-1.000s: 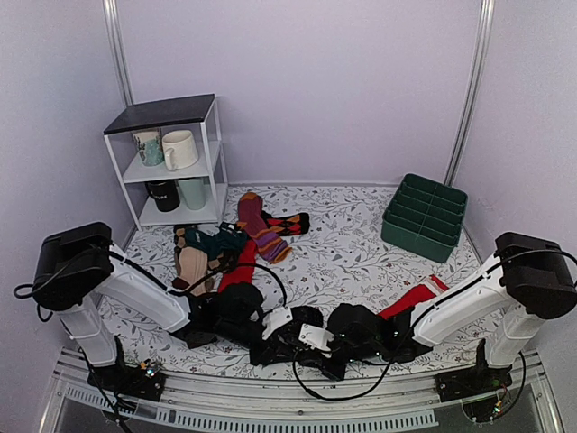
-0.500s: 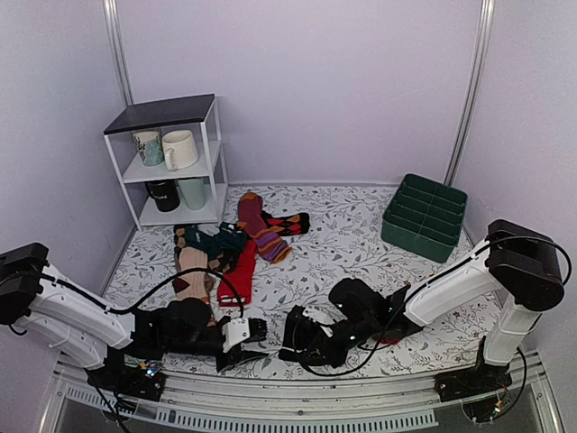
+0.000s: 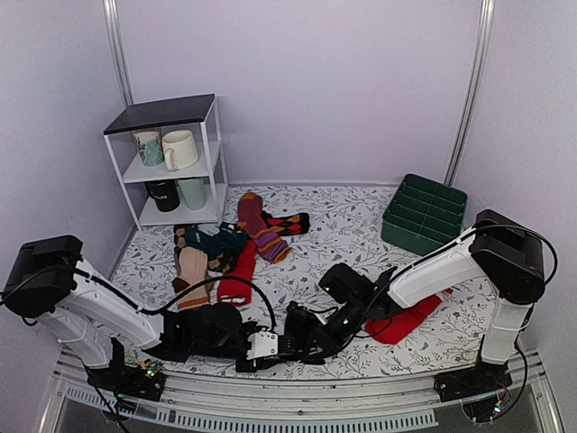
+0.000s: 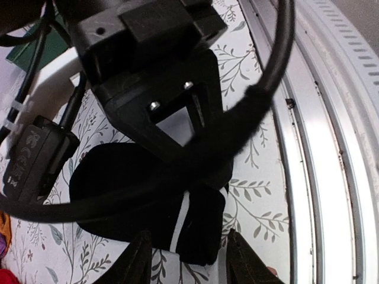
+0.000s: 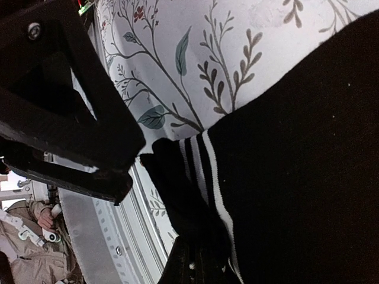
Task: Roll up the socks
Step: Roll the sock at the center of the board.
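- The table [image 3: 361, 244] wears a pale cloth printed with leafy sprigs.
- A white wire-frame shelf [image 3: 162, 113] stands far left, its top dark.
- The green ribbed bin [image 3: 401, 236] sits far right.
- A soft red sock [image 3: 406, 320] lies flat beside the right arm.
- The socks [image 4: 195, 234], black knit with thin white cuff stripes, lie bunched at the near edge, just beside the metal rail.
- The right gripper [image 5: 189, 260] pinches the cuff.
- The left gripper [image 4: 189, 263] stands apart, straddling the cuff.
- The black mug [image 3: 163, 194] bears lettering too small to read.
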Tool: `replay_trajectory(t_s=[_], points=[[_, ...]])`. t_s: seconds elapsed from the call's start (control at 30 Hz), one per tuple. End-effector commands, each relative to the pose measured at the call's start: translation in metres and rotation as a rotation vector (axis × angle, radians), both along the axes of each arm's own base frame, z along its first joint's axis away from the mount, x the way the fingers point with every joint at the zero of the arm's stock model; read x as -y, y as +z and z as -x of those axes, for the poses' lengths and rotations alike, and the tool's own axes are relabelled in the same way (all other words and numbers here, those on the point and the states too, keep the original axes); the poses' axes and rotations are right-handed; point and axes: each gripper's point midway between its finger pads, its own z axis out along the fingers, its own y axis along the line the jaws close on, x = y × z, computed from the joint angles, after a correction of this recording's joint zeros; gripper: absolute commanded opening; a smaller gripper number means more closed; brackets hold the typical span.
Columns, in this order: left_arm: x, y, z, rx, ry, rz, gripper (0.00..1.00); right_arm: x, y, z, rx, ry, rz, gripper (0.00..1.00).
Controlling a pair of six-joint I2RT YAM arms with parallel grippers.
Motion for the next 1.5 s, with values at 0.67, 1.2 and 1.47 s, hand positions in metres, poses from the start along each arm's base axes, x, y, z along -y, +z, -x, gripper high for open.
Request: replay_trajectory(t_s=[0.67, 1.2, 1.47], points=[[0.027, 0.008, 0.020, 0.164, -0.088, 0.046, 0.43, 0.058, -0.055, 0.015, -0.231, -0.068, 0.321, 0.00], [0.037, -0.031, 0.013, 0.091, -0.056, -0.075, 0.40, 0.059, -0.056, 0.016, -0.244, -0.069, 0.323, 0.00], [0.027, -0.055, 0.011, 0.039, -0.022, -0.171, 0.31, 0.060, -0.056, 0.018, -0.248, -0.074, 0.323, 0.00]])
